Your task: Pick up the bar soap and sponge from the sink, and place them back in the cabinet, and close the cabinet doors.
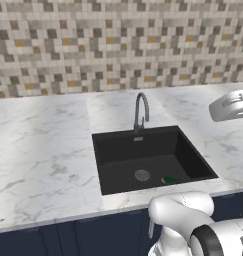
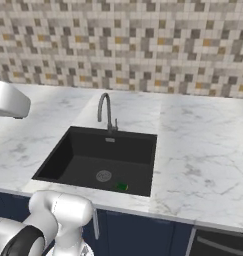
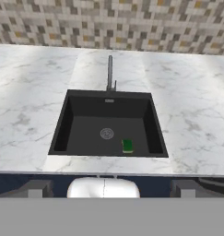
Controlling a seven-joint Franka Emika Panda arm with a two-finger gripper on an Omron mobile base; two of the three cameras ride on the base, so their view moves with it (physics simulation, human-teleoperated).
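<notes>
One broad wall of small beige, grey and ochre mosaic tiles [image 1: 118, 45] across the back. Below it, a white marble counter [image 1: 38, 150] with grey veins, running the full width and wrapping all four sides of the sink. Under the counter's front edge, navy base cabinets [image 2: 143, 232], with a short vertical silver handle [image 2: 95, 222] near the arm. Set into the counter, roughly central, the sink [image 1: 123, 147]: deep, matte black, rectangular, long side parallel to the wall. Rising from the bottom of both base views, the white arm [image 1: 183, 220] with a dark joint, its upper link reaching in from the side, high above the counter. At the sink's back rim, centred, a grey gooseneck faucet [image 1: 141, 107], upright, spout curving forward over the basin. Seen from the hand view, the gripper [image 3: 111, 190] hangs in front of the counter edge, facing the sink from above, fingers [image 3: 37, 188] spread wide apart with nothing between them. On the basin floor, near its middle, a round metal drain [image 1: 142, 175]. Just beside the drain, to its right and a little nearer the front wall, the sponge [image 1: 169, 179]: small, green, lying flat on the floor, apart from the drain ring and not touching the side walls, well apart from the gripper.
</notes>
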